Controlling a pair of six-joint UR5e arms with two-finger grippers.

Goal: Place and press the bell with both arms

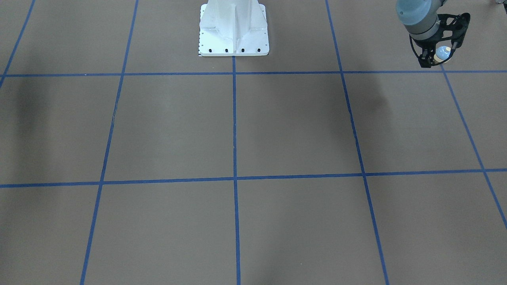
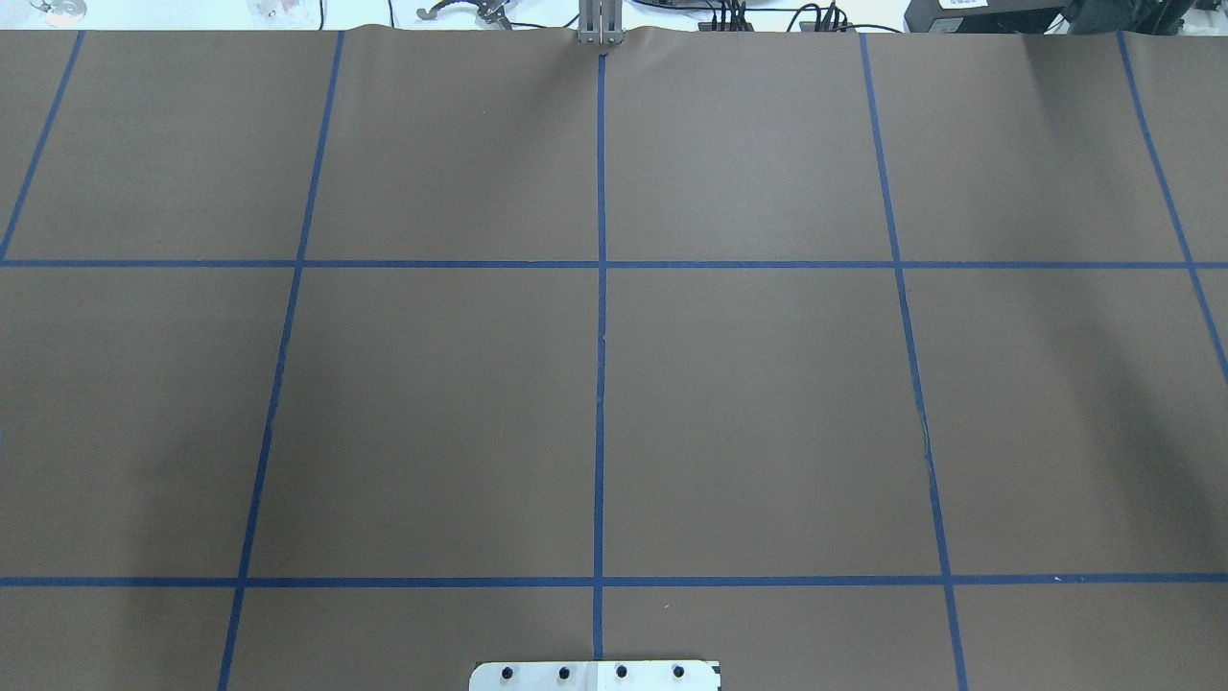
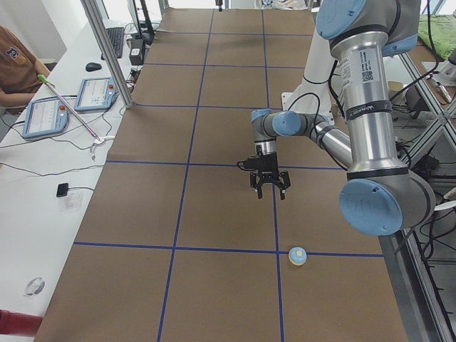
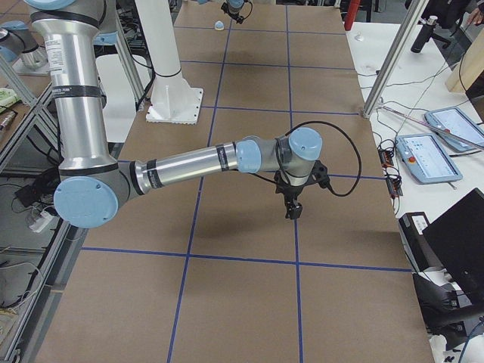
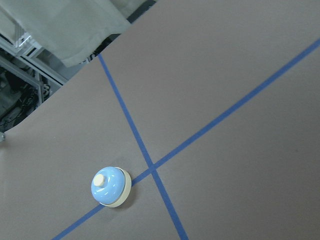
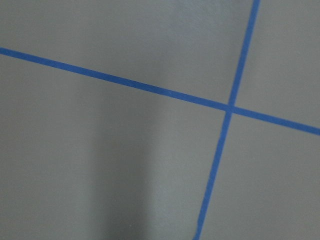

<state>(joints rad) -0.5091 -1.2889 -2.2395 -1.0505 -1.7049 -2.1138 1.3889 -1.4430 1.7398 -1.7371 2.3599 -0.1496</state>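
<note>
Brown paper covers the counter (image 2: 432, 413); I cannot tell how the right fingers (image 4: 293, 210) stand, while the left fingers (image 1: 425, 58) hang apart, empty, clear of the bell (image 5: 111, 186) on a tape line (image 5: 220, 120), which a skewed grab might skid away.

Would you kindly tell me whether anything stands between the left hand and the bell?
Nothing visible does. The left hand hangs open above the table, and the bell sits alone by a tape crossing with only bare surface around it.
</note>
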